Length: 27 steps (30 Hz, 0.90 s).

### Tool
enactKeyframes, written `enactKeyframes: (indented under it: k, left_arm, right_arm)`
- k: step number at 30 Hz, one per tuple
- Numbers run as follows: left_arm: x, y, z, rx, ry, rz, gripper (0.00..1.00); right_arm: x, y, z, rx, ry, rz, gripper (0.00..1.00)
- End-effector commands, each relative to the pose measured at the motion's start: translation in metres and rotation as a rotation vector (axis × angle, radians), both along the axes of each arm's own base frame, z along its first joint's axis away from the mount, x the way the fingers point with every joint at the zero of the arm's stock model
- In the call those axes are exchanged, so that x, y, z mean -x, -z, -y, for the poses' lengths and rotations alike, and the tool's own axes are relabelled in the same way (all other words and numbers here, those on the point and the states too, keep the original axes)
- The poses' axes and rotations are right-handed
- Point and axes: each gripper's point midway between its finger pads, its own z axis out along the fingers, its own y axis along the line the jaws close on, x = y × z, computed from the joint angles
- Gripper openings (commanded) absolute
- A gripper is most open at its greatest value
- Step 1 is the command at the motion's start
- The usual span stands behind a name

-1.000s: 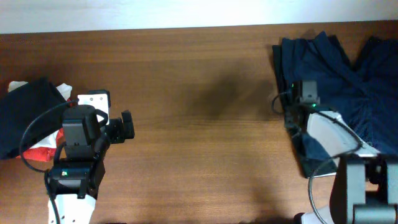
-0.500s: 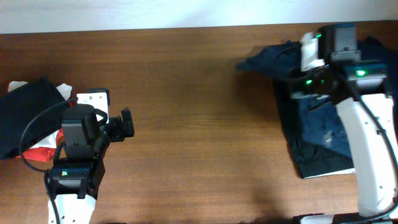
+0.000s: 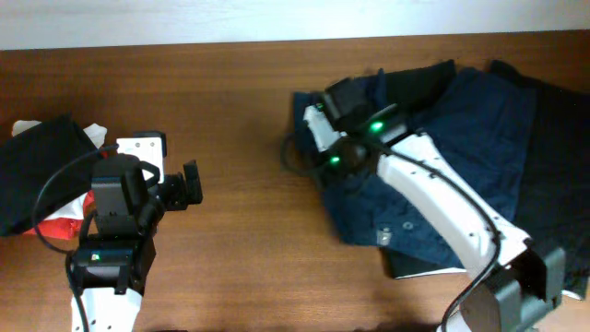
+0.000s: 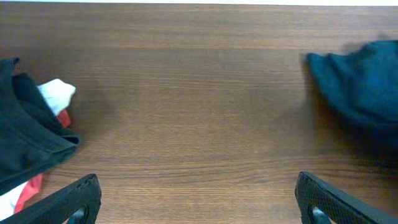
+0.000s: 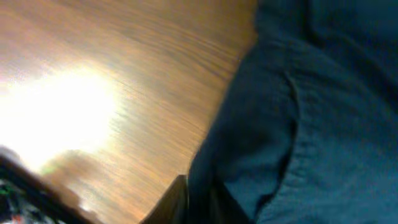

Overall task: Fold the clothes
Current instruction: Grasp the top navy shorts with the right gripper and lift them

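The navy shorts point(image 3: 461, 138) lie spread over the right half of the table, one edge drawn out toward the middle. My right gripper point(image 3: 318, 129) sits over that left edge, arm stretched across the fabric. In the right wrist view one dark finger point(image 5: 174, 202) shows at the bottom, against a fold of the navy shorts point(image 5: 311, 124); the other finger is hidden by cloth. A near-black pair point(image 3: 562, 184) lies at the far right. My left gripper point(image 3: 189, 184) hangs high on the left, jaws wide open over bare wood point(image 4: 199, 205). The shorts' edge point(image 4: 367, 81) shows ahead of it.
A dark cloth bundle point(image 3: 37, 175) with red and white items lies at the table's left edge, also seen as dark fabric point(image 4: 25, 143) in the left wrist view. Bare wooden tabletop point(image 3: 249, 221) separates the two arms.
My right arm has swung from the far right toward the table's middle, dragging the navy shorts leftward and spreading them. The left arm has not moved.
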Motion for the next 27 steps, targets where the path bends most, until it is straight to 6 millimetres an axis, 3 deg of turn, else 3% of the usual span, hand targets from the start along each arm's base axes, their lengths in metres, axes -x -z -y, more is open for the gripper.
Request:
enactKeyframes:
  k: [1, 2, 5, 10, 15, 17, 22, 27]
  left_arm:
    - [-0.001, -0.01, 0.023, 0.082, 0.103, 0.02, 0.99]
    - [0.0, -0.009, 0.031, 0.11, 0.139, 0.015, 0.99]
    - [0.001, -0.001, 0.051, 0.207, 0.215, -0.032, 0.99]
    - [0.003, 0.03, 0.077, 0.392, 0.261, -0.191, 0.99]
    - [0.012, 0.072, 0.126, 0.515, 0.397, -0.4, 0.99]
    - [0.019, 0.091, 0.146, 0.523, 0.445, -0.487, 0.99]
    - [0.048, 0.147, 0.201, 0.478, 0.578, -0.696, 0.99]
    - [0.033, 0.187, 0.238, 0.366, 0.654, -0.635, 0.99]
  right_arm:
    - [0.0, -0.007, -0.018, -0.04, -0.03, 0.033, 0.64]
    - [-0.004, -0.008, -0.015, -0.03, -0.017, 0.045, 0.76]
    - [-0.022, -0.018, 0.018, 0.009, 0.074, 0.071, 0.99]
    - [-0.04, -0.035, 0.093, 0.03, 0.267, 0.061, 0.99]
    - [-0.029, -0.026, 0.177, 0.081, 0.482, -0.074, 0.99]
    - [-0.026, -0.024, 0.199, 0.087, 0.545, -0.105, 0.99]
    - [-0.018, -0.022, 0.242, 0.092, 0.659, -0.149, 0.99]
    - [-0.011, -0.021, 0.256, 0.096, 0.694, -0.172, 0.99]
